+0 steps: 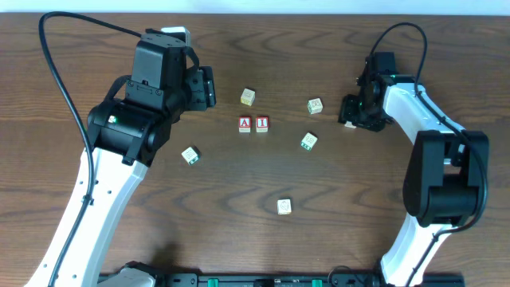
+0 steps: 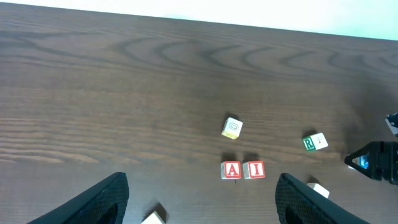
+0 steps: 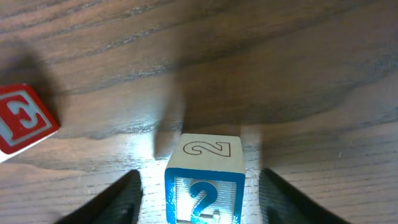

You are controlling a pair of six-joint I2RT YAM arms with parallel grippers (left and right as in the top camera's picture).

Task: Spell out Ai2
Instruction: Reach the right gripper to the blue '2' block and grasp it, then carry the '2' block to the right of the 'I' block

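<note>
Right gripper (image 1: 351, 120) low at right side of table (image 1: 335, 183), fingers spread, straddling blue "2" block (image 3: 205, 163); slim gaps both sides, no grip. Red "A" block (image 1: 245, 123) and "I" block (image 1: 261, 123) side by side with a small gap, mid-table. Left gripper (image 2: 200, 198) wide apart, holding nothing.

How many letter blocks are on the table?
8: A block beside I block at centre; five loose blocks around them; 2 block inside the right pincer. Others may be hidden.
</note>
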